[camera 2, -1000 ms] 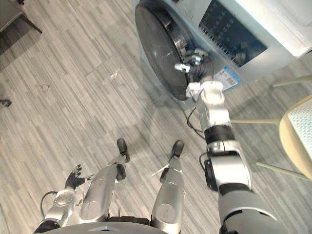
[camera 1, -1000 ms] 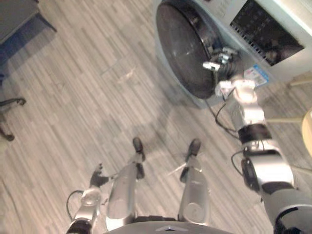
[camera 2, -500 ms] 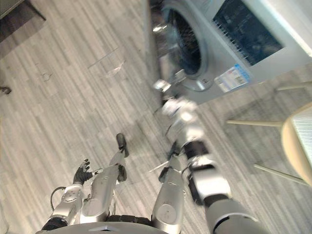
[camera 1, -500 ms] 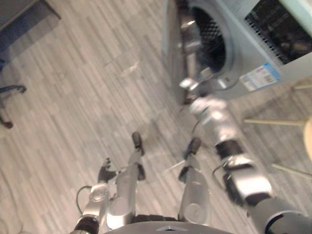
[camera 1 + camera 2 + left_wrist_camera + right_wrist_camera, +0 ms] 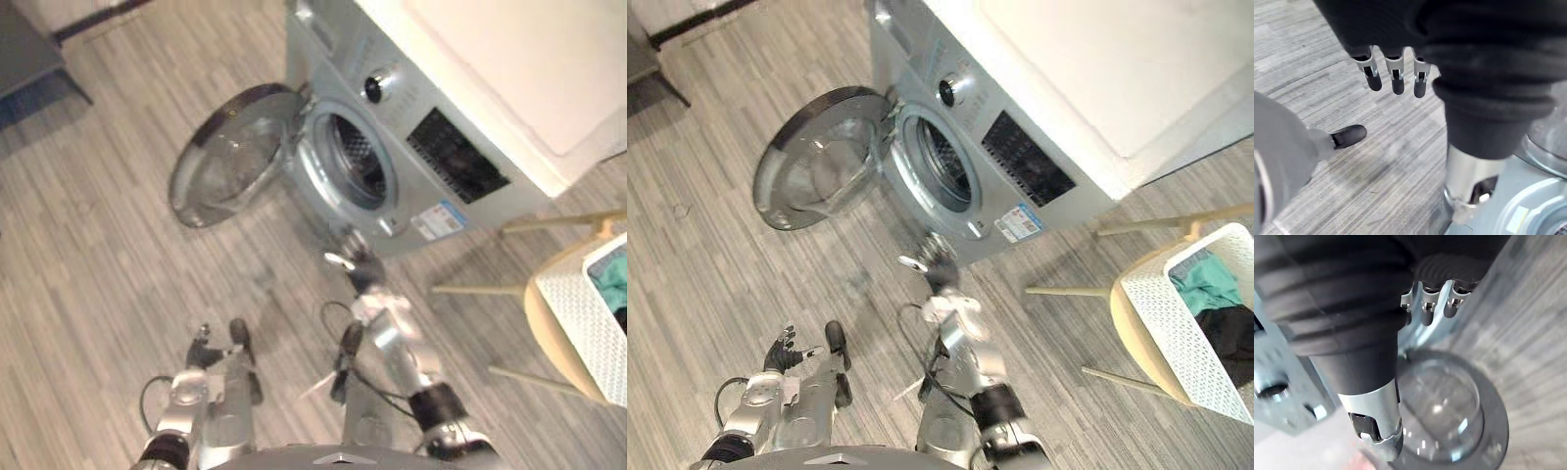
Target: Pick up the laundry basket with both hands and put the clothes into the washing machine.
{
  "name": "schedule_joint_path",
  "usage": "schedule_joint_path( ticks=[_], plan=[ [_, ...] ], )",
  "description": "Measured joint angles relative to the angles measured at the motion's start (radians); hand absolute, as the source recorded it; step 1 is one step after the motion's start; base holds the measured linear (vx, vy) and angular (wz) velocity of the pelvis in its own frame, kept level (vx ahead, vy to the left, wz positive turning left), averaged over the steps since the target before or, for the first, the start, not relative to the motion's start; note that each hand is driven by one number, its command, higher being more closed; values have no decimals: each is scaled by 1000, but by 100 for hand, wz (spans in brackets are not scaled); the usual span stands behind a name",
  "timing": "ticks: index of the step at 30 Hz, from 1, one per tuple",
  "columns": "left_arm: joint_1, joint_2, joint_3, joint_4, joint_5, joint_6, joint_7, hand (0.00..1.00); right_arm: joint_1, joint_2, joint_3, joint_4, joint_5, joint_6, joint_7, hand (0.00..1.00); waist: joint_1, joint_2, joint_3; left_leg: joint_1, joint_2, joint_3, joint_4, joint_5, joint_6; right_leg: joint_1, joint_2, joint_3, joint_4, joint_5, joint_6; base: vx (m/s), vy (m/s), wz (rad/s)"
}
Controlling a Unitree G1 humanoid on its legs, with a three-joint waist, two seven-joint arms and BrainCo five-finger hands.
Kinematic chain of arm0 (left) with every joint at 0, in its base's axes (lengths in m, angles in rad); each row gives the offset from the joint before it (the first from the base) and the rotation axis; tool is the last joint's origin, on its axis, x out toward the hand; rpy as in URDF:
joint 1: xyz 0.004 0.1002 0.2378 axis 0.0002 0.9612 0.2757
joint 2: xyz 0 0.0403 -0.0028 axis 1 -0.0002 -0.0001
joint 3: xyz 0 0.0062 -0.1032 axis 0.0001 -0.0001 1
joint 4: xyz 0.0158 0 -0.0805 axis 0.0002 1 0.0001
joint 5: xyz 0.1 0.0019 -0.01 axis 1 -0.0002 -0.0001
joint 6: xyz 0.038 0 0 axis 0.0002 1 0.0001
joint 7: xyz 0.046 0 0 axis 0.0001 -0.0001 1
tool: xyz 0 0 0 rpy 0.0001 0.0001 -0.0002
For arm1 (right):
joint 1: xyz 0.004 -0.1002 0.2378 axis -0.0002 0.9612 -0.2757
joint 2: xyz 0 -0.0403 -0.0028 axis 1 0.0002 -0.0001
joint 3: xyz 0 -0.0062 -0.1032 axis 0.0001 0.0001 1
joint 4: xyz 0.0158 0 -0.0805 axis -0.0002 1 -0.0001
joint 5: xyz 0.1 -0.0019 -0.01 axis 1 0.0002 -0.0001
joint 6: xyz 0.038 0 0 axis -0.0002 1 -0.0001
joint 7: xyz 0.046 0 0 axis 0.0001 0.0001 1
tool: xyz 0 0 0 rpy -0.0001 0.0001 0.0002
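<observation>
The silver washing machine (image 5: 911,69) stands ahead with its round glass door (image 5: 230,157) swung wide to the left, and the drum opening (image 5: 355,162) is bare. The white laundry basket (image 5: 1176,313) rests on a beige chair (image 5: 549,323) at the far right and holds teal and dark clothes (image 5: 1205,279). My right hand (image 5: 936,266) hovers low in front of the machine, below the opening, open and holding nothing. The door glass (image 5: 1442,406) shows past its fingers (image 5: 1437,301). My left hand (image 5: 201,345) hangs open by my side near the floor, its fingers (image 5: 1396,78) relaxed.
Grey plank floor (image 5: 108,274) spreads to the left of the open door. A dark piece of furniture (image 5: 29,49) sits at the far upper left. The chair's pale legs (image 5: 549,223) reach toward the machine's right side.
The camera has swung, bringing the basket and chair into view. The machine's door has gone from shut to wide open, and my right hand has come off it and pulled back.
</observation>
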Motion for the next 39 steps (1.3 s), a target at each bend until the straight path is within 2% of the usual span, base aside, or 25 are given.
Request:
schedule_joint_path(
  ticks=[4,6,8,10,13,15,16,18,23,24,26,28,31,35,39],
  plan=[
    [-31,7,42,-33,-2,-1,-1,0,152,-14,-143,-8,-44,1,1,0,-45,1,-16,18,6,29,-1,-8,-4,-5,7,25,-2,-5,-6,55,-16,-26],
    [-81,14,83,-25,-19,-1,2,0,209,-13,-204,3,-50,1,0,0,-55,-1,-18,22,13,53,-1,-11,-9,-21,14,49,-2,-1,-9,35,-24,-37],
    [-154,51,135,11,-60,-2,7,0,225,-11,-242,28,-59,2,-1,0,-75,-4,-18,3,24,82,24,-23,-12,-52,24,82,-3,14,-8,24,-39,-49],
    [-247,127,191,56,-144,-1,32,0,221,-11,-278,29,-67,4,-4,0,-92,-14,-14,-48,53,123,101,-52,-8,-108,42,132,-4,40,-16,-1,-82,-59],
    [-351,234,246,93,-213,-3,48,0,213,-10,-349,30,-67,4,-14,0,-100,-33,-3,-100,98,151,197,-95,-15,-143,70,170,-18,65,-25,-33,-87,-52],
    [-469,343,299,136,-280,-5,50,0,209,-9,-429,31,-54,-2,-46,0,-107,-55,18,-153,152,156,296,-138,-23,-150,100,180,-53,89,-33,-66,-89,-33],
    [-495,362,313,136,-298,-7,51,0,211,-8,-445,31,-47,-2,-53,0,-107,-61,21,-168,165,155,317,-149,-28,-156,108,182,-56,92,-36,-85,-75,-23],
    [-590,413,358,128,-367,-11,67,0,229,9,-476,18,-19,-8,-84,0,-101,-75,36,-229,225,158,407,-191,-34,-180,135,190,-74,104,-30,-74,-71,-28],
    [-661,410,416,9,-396,-13,131,0,294,98,-480,-82,10,-9,-104,0,-87,-79,73,-308,314,168,539,-255,-31,-216,177,205,-94,128,-27,0,-40,-31],
    [-682,400,422,-3,-404,-16,149,0,314,111,-480,-96,23,-9,-105,0,-76,-78,86,-314,334,167,565,-270,-29,-215,187,206,-94,141,-35,58,-17,-20],
    [-697,384,421,-21,-412,-15,157,0,326,112,-480,-96,23,-9,-105,0,-67,-76,89,-322,341,161,572,-274,-30,-218,191,204,-95,141,-35,64,-17,-7],
    [-719,374,422,-34,-412,-15,158,0,326,116,-479,-105,24,-9,-104,0,-46,-75,93,-328,345,158,569,-274,-30,-225,196,200,-93,141,-35,92,-41,-1],
    [-729,356,430,-37,-411,-15,159,0,321,115,-465,-141,46,-10,-98,0,-29,-65,110,-326,344,158,565,-274,-31,-225,195,196,-89,141,-35,76,-38,1],
    [-702,343,452,-39,-411,-15,158,0,321,115,-438,-138,52,-10,-88,0,-16,-65,110,-310,340,157,551,-269,-34,-219,193,182,-73,138,-34,57,-30,5],
    [-588,299,458,-109,-410,-16,150,0,321,116,-440,-124,52,-9,-86,0,-17,-62,112,-242,286,137,472,-232,-35,-165,161,149,-51,89,-40,51,-25,31]
  ],
)
